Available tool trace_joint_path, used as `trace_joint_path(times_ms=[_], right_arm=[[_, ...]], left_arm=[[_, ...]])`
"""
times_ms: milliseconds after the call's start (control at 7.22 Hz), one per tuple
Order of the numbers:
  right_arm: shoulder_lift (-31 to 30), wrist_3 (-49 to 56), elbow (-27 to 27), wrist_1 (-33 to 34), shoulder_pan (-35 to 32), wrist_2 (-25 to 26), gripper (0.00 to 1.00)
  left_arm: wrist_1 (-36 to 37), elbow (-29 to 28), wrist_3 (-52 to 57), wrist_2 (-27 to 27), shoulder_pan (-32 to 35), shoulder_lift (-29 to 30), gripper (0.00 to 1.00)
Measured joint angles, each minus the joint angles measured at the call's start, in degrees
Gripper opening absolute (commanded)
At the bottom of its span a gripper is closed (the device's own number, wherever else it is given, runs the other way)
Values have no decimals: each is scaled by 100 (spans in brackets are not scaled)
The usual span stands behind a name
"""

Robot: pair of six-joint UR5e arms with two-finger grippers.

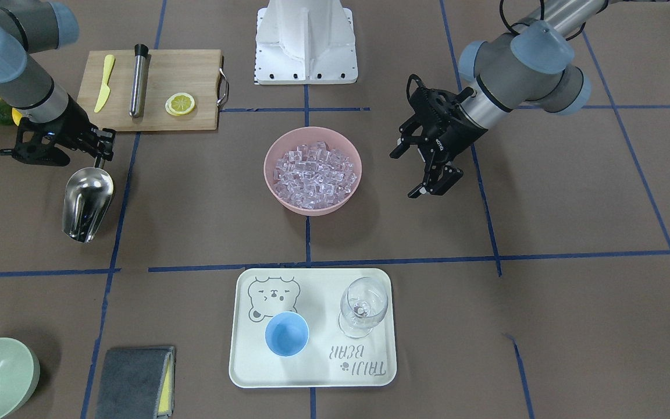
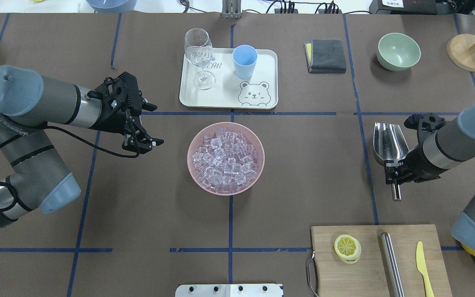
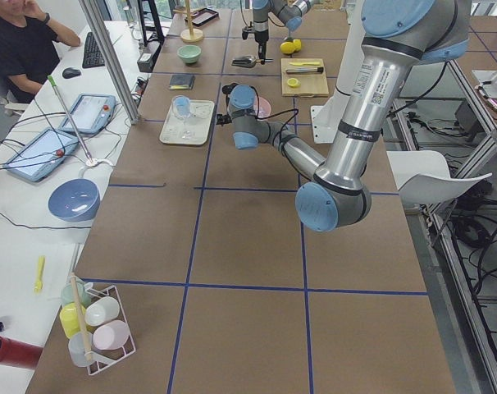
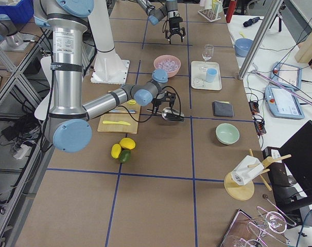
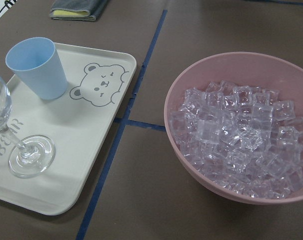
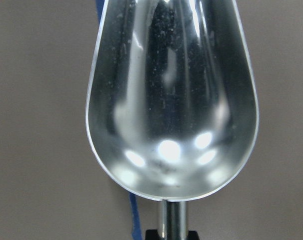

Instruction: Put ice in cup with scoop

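Note:
The ice [image 2: 226,159] fills a pink bowl [image 2: 191,145] at the table's middle, and also shows in the left wrist view [image 5: 241,145]. The light-blue cup [image 2: 244,62] stands upright and empty on a white bear tray [image 2: 268,62], far side of the bowl; it also shows in the front view [image 1: 287,333]. My right gripper [image 2: 394,171] is shut on the handle of the steel scoop [image 2: 390,140]. The scoop is held just above the table, right of the bowl, and its trough [image 6: 171,100] is empty. My left gripper [image 2: 151,125] is open and empty, left of the bowl.
A clear wine glass [image 2: 199,57] stands on the tray beside the cup. A wooden board [image 2: 369,272] with a lemon slice [image 2: 347,248], steel rod [image 2: 392,264] and yellow knife [image 2: 423,266] lies near right. A grey cloth [image 2: 326,55] and green bowl [image 2: 398,51] sit far right.

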State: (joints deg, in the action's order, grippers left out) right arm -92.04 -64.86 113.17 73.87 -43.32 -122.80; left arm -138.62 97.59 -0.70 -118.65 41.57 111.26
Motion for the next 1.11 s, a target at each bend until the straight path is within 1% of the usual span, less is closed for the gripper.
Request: trace_joint_path(times_ms=[138,415,831,1108], right_arm=[[57,21,183,6,-157,31,0],[402,248,374,17,-482,61,0],[692,1136,540,231,-722,82,0],[803,1716,547,336,-768,172,0]], left_arm=[[-4,20,0,0,0,3,100],[-7,45,-3,0,0,20,100],[-7,60,-30,0,0,25,100],[-7,62,-35,0,0,20,100]])
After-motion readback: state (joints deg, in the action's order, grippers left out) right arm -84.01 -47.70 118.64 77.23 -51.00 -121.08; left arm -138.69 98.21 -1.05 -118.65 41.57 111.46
